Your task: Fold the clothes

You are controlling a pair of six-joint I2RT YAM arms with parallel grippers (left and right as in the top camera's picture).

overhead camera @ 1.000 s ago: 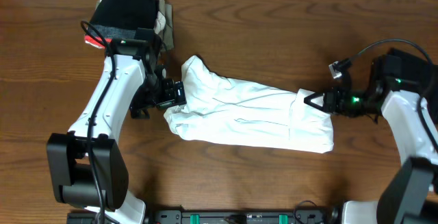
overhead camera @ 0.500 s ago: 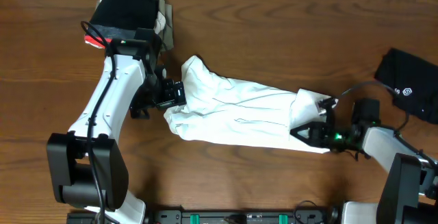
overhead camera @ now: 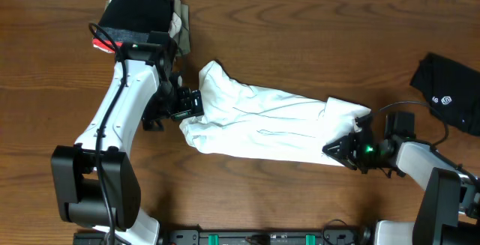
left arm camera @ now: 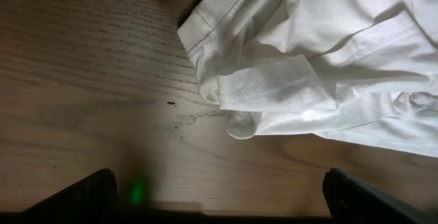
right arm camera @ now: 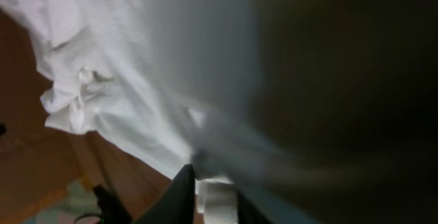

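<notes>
Now the right gripper (overhead camera: 331, 149) has dropped to the four o'clock corner of the white shirt (overhead camera: 262, 125), mid-table; its hold I cannot tell. The left gripper (overhead camera: 196, 104), at nine o'clock, is wide open and empty. Another fold nears.

Open tabletop (overhead camera: 300, 35) beyond white shirt (overhead camera: 270, 125); black garment (overhead camera: 450, 95) blocks rt edge.
</notes>
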